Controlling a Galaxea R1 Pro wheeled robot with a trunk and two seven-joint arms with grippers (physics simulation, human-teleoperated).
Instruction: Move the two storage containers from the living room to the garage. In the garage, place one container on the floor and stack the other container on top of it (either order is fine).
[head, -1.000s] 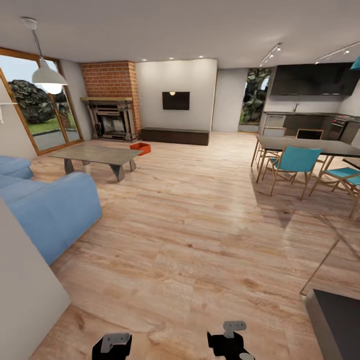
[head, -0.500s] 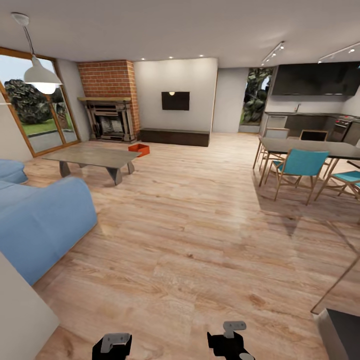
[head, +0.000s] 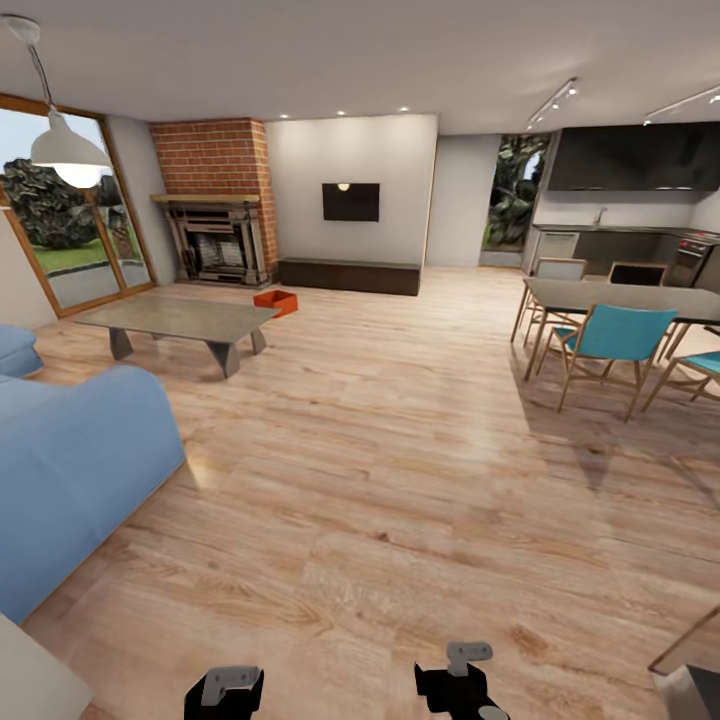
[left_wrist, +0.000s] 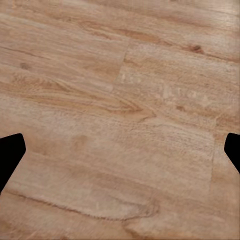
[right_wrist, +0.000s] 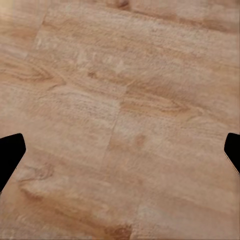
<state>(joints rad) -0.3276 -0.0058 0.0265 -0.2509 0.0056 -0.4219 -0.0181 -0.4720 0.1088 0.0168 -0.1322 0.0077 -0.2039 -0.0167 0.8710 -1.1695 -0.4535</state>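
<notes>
Head view is looking across the living room (head: 380, 420), light wood planks running from bottom edge to the far wall. One orange-red container (head: 275, 300) is sitting on the wood floor at upper left of centre, just beyond the far corner of the low table (head: 180, 318) and near the brick fireplace (head: 215, 200). Cannot tell where the second container is. TV (head: 351, 201) is hanging on the cream wall at top centre, dark low cabinet (head: 348, 275) below it. Blue sofa (head: 75, 470) is filling the left edge; pendant lamp (head: 65, 150) is hanging at upper left. Dining table (head: 625, 298) with teal chairs (head: 612, 340) is standing at right.

Left gripper (head: 225, 690) and right gripper (head: 460, 685) are showing at the bottom edge, well apart from the container. In the wrist views the left fingers (left_wrist: 10, 155) and right fingers (right_wrist: 10, 152) are sitting wide apart at the frame edges, nothing between them, bare wood planks underneath.
</notes>
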